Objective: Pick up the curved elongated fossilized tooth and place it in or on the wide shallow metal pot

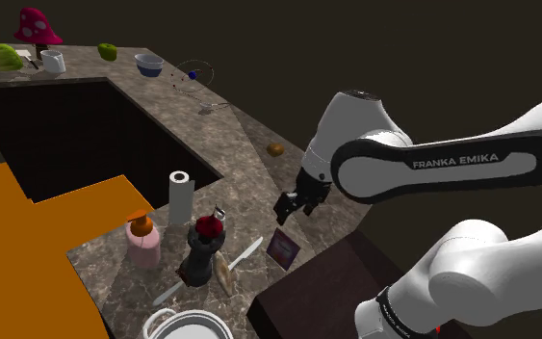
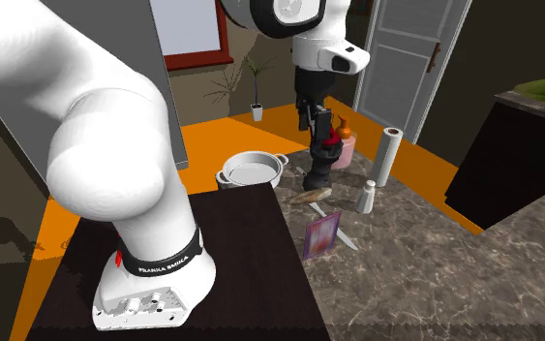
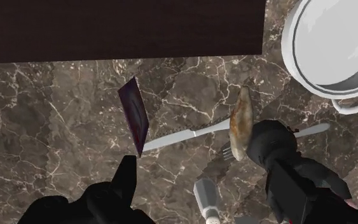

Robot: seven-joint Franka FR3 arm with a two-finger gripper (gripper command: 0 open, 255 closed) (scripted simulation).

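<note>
The tooth (image 1: 222, 271) is a tan, curved, tapering piece lying flat on the marble counter, close beside a black grinder (image 1: 200, 254) with a red top. In the wrist view the tooth (image 3: 241, 123) lies across a knife (image 3: 184, 135), a short way from the pot. The wide white-grey pot (image 1: 190, 325) with side handles stands at the counter's near end, its rim (image 3: 290, 48) just beyond the tooth (image 2: 311, 195). My gripper (image 1: 296, 208) hangs open above the counter, off to the shoulder view's right of the tooth, with nothing held. One black finger (image 3: 125, 170) points toward a purple card.
A purple card (image 1: 282, 247) stands tilted next to the stand's dark top (image 1: 326, 289). A salt shaker (image 2: 367, 197), paper towel roll (image 1: 180, 195) and pink soap bottle (image 1: 143, 241) crowd round the grinder (image 2: 320, 165). Dark cabinet fronts stand below the counter beyond them.
</note>
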